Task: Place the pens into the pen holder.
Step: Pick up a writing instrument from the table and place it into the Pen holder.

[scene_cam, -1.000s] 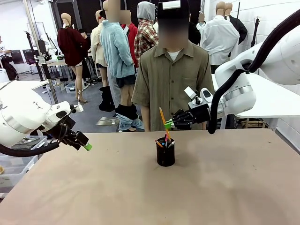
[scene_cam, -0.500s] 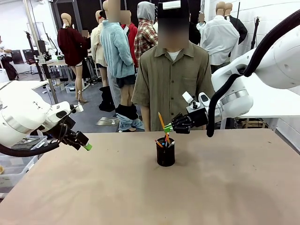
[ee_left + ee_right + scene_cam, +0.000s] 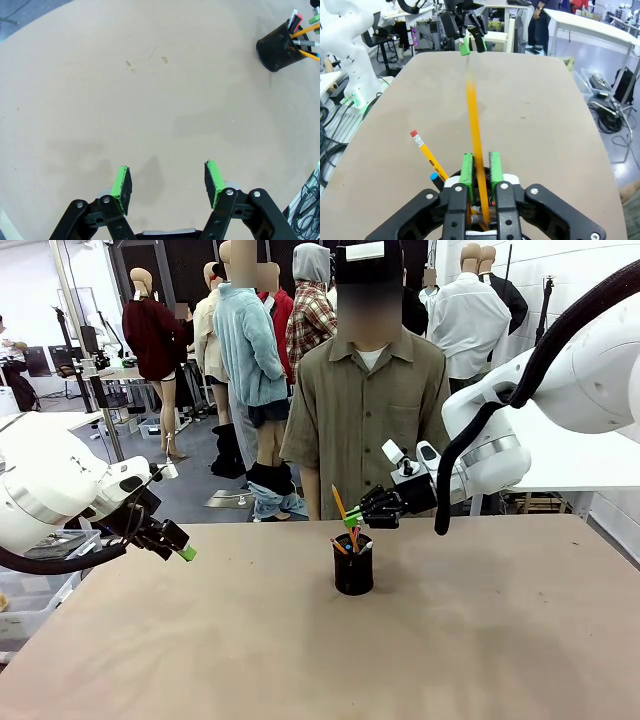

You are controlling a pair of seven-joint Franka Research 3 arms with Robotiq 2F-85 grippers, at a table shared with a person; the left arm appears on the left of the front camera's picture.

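Orange pencil over the pen holder

The right gripper (image 3: 352, 519) sat directly above the black pen holder (image 3: 353, 566) at mid-table (image 3: 300, 660), its green pads close on either side of an orange-yellow pen (image 3: 476, 132) whose lower end was inside the cup; whether they pinched it I cannot tell. The left gripper (image 3: 168, 182) hovered wide open and empty, well apart at the table's left.

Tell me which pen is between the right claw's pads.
The orange-yellow pen, slanting up out of the pen holder between the right claw pads; the others stand free inside.

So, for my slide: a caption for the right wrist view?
Right gripper lowers an orange pencil into the pen holder.
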